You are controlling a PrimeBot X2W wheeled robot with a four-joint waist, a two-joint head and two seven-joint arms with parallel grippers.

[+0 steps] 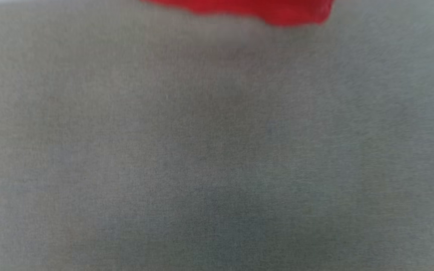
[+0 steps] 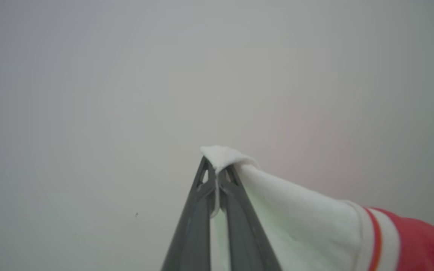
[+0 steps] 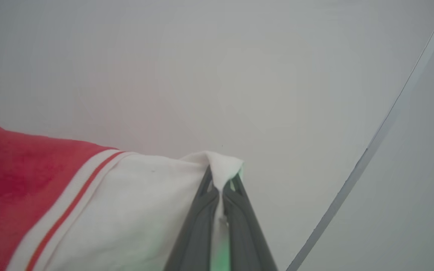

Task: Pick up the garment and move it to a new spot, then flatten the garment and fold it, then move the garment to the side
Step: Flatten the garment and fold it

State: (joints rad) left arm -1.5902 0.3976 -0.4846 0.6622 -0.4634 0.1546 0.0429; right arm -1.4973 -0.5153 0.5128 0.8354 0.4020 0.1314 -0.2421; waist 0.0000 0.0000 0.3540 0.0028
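There was the garment, a bright red shirt. From the head camera it showed as a blurred red band at the very top of the picture, with the grey tabletop spread wide below it. The picture was too soft to tell whether the cloth touched the top there.

At the left wrist, the left gripper had its two long dark fingers pressed together. They were pinching the corner of a white sleeve right at the tips, and a small tuft of white poked out past them. From that pinch the sleeve ran down to the right of that view, through a white-and-red striped band and into the red body of the shirt.

It was the same on the other side. The right gripper was squeezed tight on the opposite white sleeve, with white cloth peeking between and above the tips. There the sleeve trailed off to the left of that view, past its own striped trim, into the red.

So both grippers had a sleeve corner apiece, with the red body between the two pinches. Each pair of fingers pointed out over a plain pale grey surface. In the right wrist view a thin grey edge line curved down the right side.
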